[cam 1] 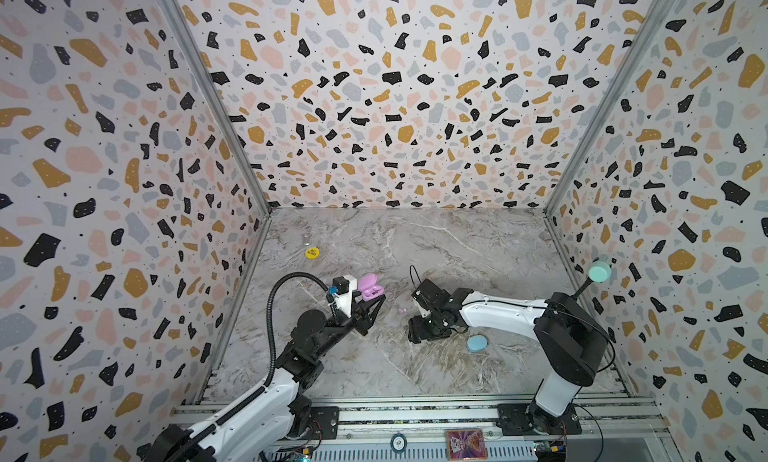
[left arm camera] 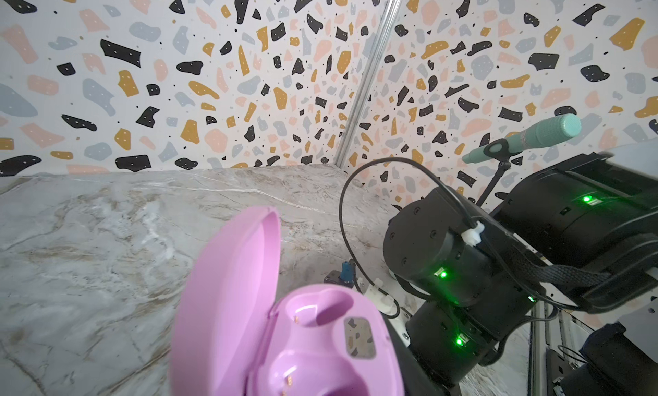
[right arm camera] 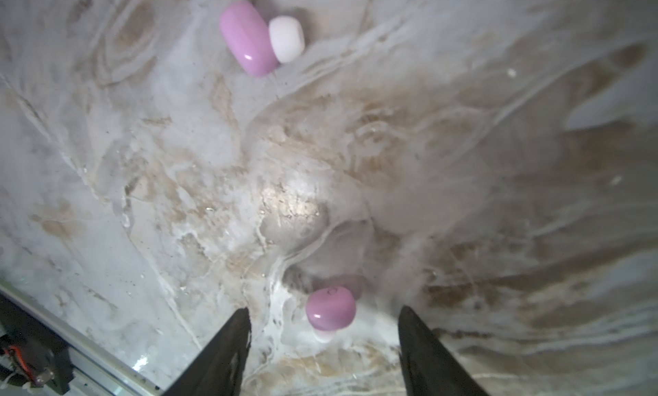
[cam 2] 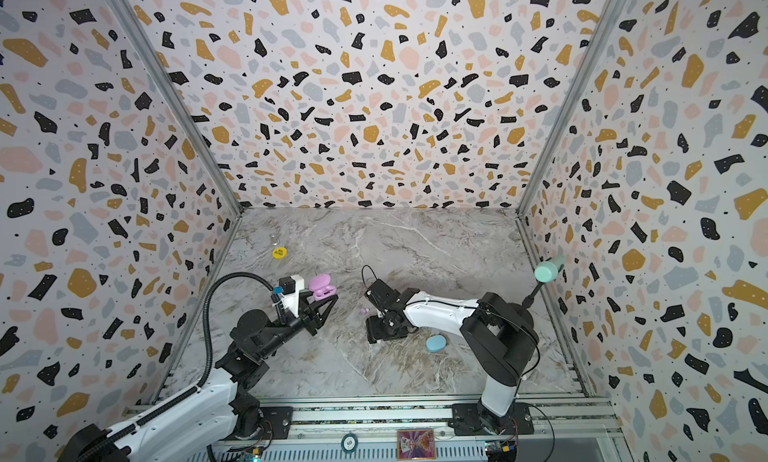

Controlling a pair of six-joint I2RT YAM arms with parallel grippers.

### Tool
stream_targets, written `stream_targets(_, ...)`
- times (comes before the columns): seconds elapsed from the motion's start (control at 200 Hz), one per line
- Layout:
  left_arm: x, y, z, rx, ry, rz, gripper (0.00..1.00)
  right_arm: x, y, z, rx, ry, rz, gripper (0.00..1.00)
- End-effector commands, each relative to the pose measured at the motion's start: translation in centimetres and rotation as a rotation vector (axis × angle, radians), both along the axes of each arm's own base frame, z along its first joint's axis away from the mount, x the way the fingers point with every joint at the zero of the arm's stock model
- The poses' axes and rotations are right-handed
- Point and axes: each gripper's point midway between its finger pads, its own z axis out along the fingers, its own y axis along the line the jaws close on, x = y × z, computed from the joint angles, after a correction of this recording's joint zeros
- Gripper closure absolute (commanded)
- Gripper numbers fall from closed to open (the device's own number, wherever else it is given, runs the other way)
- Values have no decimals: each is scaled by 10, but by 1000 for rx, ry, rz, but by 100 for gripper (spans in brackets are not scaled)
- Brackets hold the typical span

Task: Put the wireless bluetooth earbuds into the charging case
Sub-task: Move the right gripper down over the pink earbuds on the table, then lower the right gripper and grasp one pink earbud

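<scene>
Right tool (right arm camera: pixel 323 309) straddles pink bud (right arm camera: pixel 331 309), jaws apart, nothing gripped.
Bud sits on worktop (right arm camera: pixel 178 162) btw the jaws; it's round & slick, so if you pinch off-centre it could squirt out. Left tool (cam 1: pixel 371 298) is clamped on the open case (cam 1: pixel 369 288), held up; second bud (right arm camera: pixel 249 38) lies well apart.

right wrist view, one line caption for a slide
Right gripper open astride one pink earbud on the marble table, second pink earbud lying apart.
</scene>
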Motion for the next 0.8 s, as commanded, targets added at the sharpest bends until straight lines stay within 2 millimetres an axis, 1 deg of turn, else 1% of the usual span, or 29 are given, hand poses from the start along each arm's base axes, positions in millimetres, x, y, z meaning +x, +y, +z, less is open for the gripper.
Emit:
stream_targets(0.0, -1, 5, 2, -1, -26, 19, 64, -2, 11, 6, 33, 24, 5, 34)
stream_targets(0.195, -1, 7, 3, -2, -29, 28, 64, -5, 17, 8, 47, 37, 18, 35)
stream_targets(0.39, -2, 7, 3, -3, -29, 25, 64, -3, 24, 13, 70, 33, 31, 35)
stream_targets(0.566, -2, 9, 3, -5, -33, 30, 64, -3, 25, 10, 62, 36, 41, 35)
stream_targets(0.686, -3, 10, 2, -6, -32, 32, 64, 0, 19, 7, 5, 22, 41, 37)
stream_targets(0.796, -4, 10, 3, -7, -33, 32, 64, 5, 10, 7, -61, -1, 36, 42)
